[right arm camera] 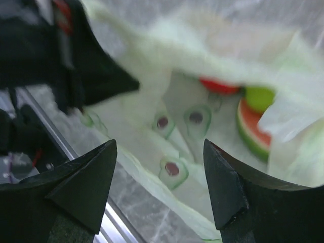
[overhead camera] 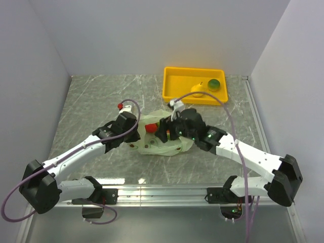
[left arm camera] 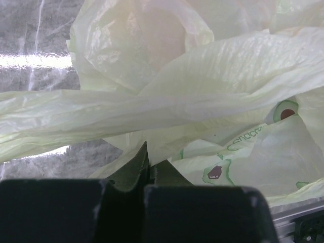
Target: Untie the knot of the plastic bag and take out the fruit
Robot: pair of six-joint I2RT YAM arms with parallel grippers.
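Observation:
The pale green plastic bag (overhead camera: 167,144) lies crumpled mid-table between both arms, its mouth open. No knot shows. My left gripper (left arm camera: 148,152) is shut, its tips pinching bag film (left arm camera: 167,86) at the bag's left edge. Over the bag's mouth my right gripper (right arm camera: 159,147) hangs open with nothing between its fingers. Fruit lies inside the bag: a red piece (right arm camera: 217,85), a green one (right arm camera: 259,97) and a red slice with a green rim (right arm camera: 250,132). From above, a red piece (overhead camera: 150,128) shows beside the right gripper (overhead camera: 163,132).
A yellow tray (overhead camera: 172,83) stands at the back right, holding a yellow pear (overhead camera: 198,90) and a green round fruit (overhead camera: 214,83). White walls enclose the table on three sides. A metal rail (overhead camera: 162,191) runs along the near edge.

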